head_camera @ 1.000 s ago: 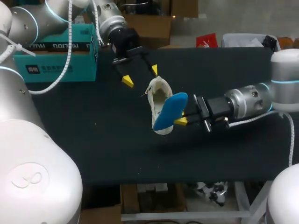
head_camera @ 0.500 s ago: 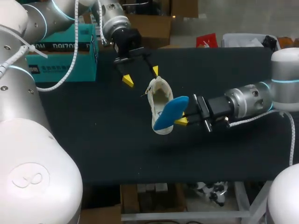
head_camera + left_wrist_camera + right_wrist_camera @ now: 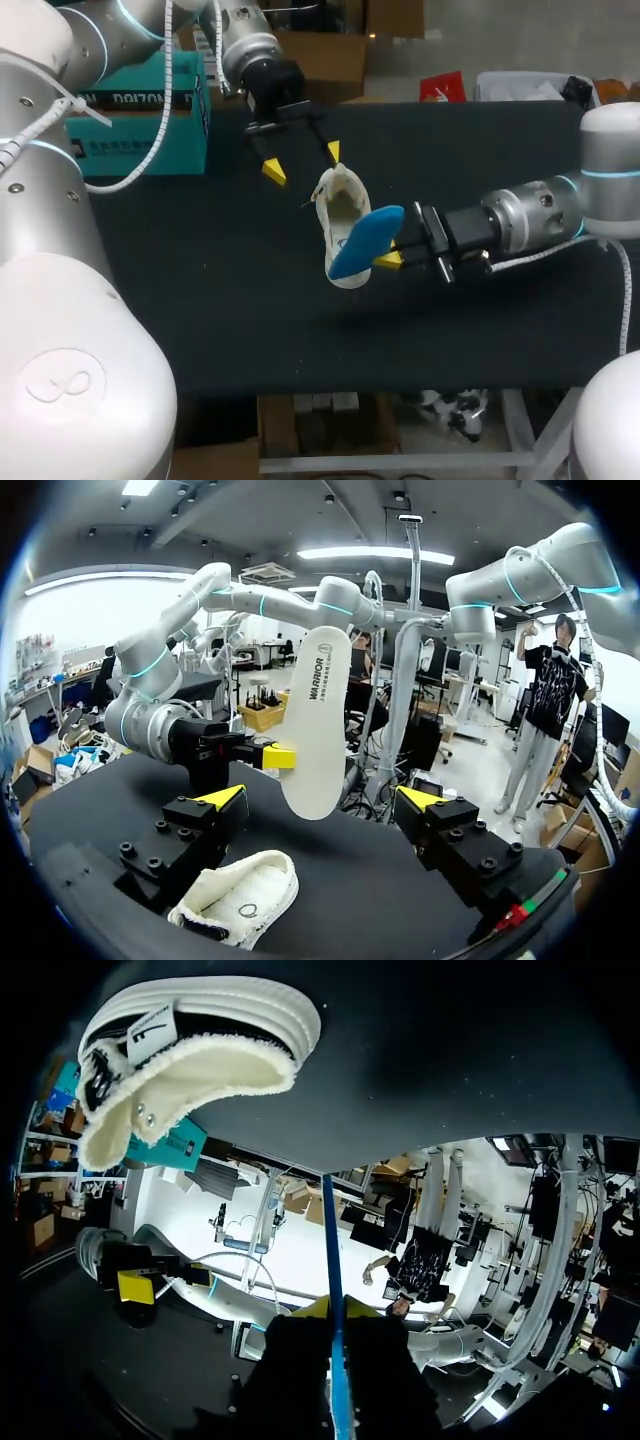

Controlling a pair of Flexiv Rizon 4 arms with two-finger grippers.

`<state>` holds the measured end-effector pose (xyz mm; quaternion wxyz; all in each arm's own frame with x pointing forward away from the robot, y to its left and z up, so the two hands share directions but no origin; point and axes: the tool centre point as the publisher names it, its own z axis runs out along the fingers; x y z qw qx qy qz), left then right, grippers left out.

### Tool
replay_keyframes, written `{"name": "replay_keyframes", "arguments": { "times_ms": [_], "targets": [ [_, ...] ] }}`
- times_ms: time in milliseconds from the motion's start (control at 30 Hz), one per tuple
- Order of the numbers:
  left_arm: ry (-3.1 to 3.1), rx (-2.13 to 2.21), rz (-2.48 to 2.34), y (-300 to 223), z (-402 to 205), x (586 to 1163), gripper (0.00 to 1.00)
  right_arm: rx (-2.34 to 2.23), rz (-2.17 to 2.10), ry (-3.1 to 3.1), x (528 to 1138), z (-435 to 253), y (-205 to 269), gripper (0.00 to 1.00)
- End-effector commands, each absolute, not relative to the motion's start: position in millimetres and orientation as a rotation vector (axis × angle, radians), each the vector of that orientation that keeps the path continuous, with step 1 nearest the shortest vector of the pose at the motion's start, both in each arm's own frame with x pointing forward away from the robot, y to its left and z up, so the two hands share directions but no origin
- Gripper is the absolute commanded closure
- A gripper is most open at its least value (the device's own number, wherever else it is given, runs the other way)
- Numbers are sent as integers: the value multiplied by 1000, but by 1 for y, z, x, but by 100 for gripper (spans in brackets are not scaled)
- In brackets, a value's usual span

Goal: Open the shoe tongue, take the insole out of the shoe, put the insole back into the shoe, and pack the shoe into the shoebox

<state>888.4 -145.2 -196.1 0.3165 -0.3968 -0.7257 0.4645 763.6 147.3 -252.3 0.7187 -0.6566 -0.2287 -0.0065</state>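
Even overhead light — shadows seemingly faint

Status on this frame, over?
Right claw shut on insole, aloft, out of shoe. Left claw open beside shoe. Nothing between insole and shoe.

Blue insole (image 3: 365, 240) still held above the shoe (image 3: 340, 205); small swing of the left arm (image 3: 255, 55) across the shoebox (image 3: 150, 130) end farthest from the shoe.

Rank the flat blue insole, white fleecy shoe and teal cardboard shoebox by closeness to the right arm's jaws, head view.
1. Flat blue insole: held there.
2. White fleecy shoe: just beyond, mid-table.
3. Teal cardboard shoebox: far left corner.
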Motion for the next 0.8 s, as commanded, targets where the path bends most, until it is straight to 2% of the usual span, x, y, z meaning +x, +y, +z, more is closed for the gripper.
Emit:
{"name": "replay_keyframes", "arguments": {
  "times_ms": [33, 533, 800],
  "targets": [
    [-1898, -1044, 1226, -145, -198, 893, 0, -1453, -15, -505, 763, -252, 147, 100],
    [-1898, -1044, 1226, -145, -198, 893, 0, -1453, -15, -505, 763, -252, 147, 100],
    [-2061, -1000, 1404, -145, -202, 866, 0, -1489, -172, -484, 767, -248, 150, 100]
  ]
}}
